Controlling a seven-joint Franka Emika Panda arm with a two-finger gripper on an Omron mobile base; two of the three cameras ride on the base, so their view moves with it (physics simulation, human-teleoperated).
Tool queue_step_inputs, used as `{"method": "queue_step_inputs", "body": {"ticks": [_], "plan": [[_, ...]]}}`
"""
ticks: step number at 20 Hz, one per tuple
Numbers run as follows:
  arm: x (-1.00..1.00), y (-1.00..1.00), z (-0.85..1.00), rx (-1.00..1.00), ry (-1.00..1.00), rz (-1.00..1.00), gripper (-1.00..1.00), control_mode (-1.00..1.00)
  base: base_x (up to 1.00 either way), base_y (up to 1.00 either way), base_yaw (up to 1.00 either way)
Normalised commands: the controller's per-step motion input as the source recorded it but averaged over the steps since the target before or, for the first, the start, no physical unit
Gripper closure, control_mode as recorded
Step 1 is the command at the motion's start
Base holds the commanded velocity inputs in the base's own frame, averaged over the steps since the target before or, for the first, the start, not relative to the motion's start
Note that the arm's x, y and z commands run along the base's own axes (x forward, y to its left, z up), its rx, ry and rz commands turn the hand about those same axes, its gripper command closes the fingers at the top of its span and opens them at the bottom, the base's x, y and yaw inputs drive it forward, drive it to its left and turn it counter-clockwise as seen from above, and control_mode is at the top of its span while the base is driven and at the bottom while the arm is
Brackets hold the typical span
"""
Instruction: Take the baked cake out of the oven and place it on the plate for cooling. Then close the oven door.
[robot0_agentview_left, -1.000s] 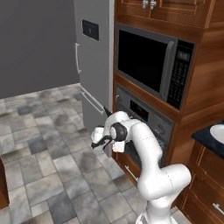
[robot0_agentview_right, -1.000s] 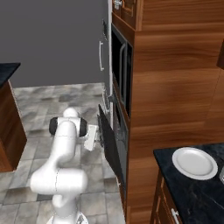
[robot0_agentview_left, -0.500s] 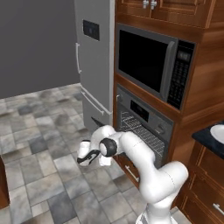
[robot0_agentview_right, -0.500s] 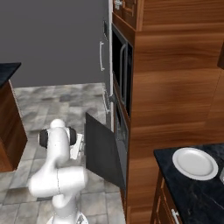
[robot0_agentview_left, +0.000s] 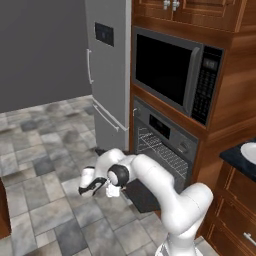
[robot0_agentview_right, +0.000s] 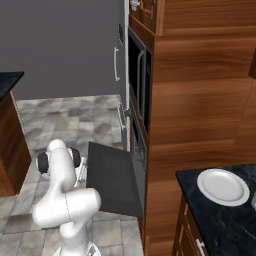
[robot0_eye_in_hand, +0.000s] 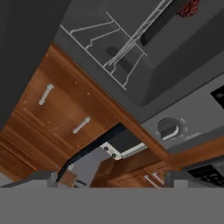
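Observation:
The oven stands open, its wire rack showing in the grey cavity. The oven door hangs down nearly flat; from the right it is a dark panel. In the hand view the baked cake is a small reddish-brown lump at the top edge, on the rack. My gripper is low over the floor, left of the door's outer edge, open with nothing between its tips. The white plate rests on the dark counter to the right, and its edge shows.
A black-windowed microwave sits above the oven and a grey fridge stands to its left. Wooden drawers sit below the oven and to its right. A wooden island stands far left. Tiled floor lies open around the arm.
The oven door has swung from slightly ajar down to nearly flat. My gripper went down and outward with it, then opened and let go.

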Motion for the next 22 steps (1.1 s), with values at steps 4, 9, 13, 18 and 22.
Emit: {"method": "queue_step_inputs", "body": {"ticks": [4,9,13,18,22], "plan": [[-0.74,-0.01,1.00,0.10,-0.07,0.03,-1.00,-1.00,0.00,0.00,0.00],[-0.60,-0.01,1.00,0.13,0.00,0.04,-1.00,-1.00,0.00,0.00,0.00],[-0.08,-0.18,0.87,0.10,-0.07,0.06,-1.00,-1.00,0.00,0.00,0.00],[0.02,-0.39,0.41,0.17,-0.20,0.16,-1.00,-1.00,0.00,0.00,0.00],[0.02,-0.38,0.05,0.19,-0.29,0.16,-1.00,-1.00,0.00,0.00,0.00]]}}
